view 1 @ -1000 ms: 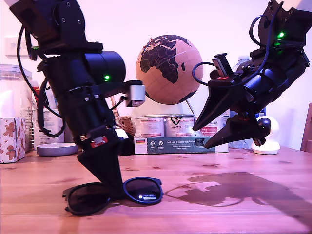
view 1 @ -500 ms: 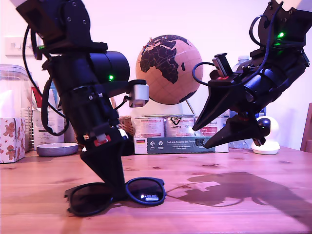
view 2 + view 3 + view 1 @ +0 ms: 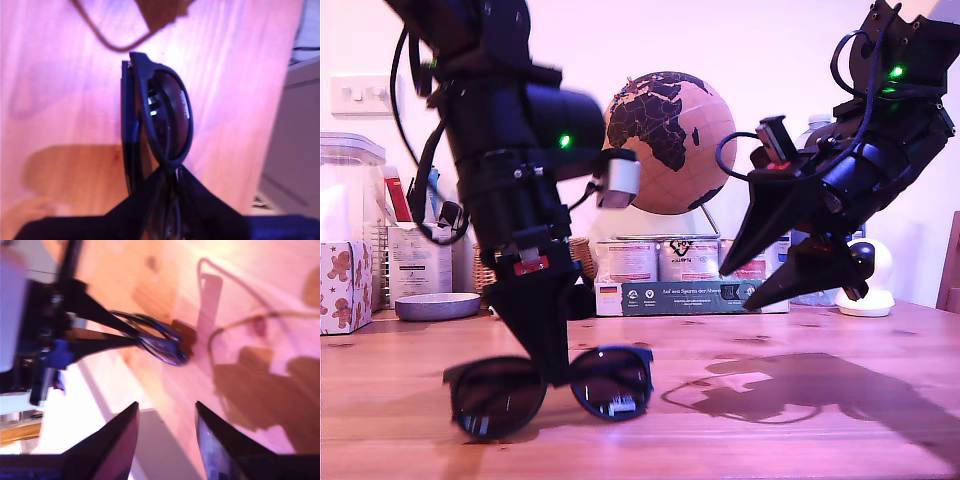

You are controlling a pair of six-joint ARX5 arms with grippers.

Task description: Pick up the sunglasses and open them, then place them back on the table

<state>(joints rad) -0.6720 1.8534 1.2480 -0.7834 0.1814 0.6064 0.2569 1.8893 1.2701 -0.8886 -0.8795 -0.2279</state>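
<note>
The black sunglasses (image 3: 550, 390) hang folded just above the table (image 3: 770, 440), lenses facing the exterior camera, a small white sticker on the lens nearer the exterior view's right. My first gripper (image 3: 553, 372) is shut on their bridge from above. The first wrist view shows the folded frame (image 3: 162, 117) edge-on, pinched between the black fingers (image 3: 150, 200). My second gripper (image 3: 738, 283) hovers open well above the table at the exterior view's right, jaws spread and empty. Its wrist view looks past the open fingers (image 3: 117, 440) toward the held sunglasses (image 3: 160, 340).
Along the back of the table stand a cork globe (image 3: 670, 140), tins and a flat box (image 3: 690, 295), a grey dish (image 3: 435, 305), a gingerbread-print tissue box (image 3: 342, 285) and a white round device (image 3: 870, 285).
My first arm has risen and shifted toward the exterior view's right, lifting the sunglasses off the table and tilting the lenses upright. My second arm barely moved.
</note>
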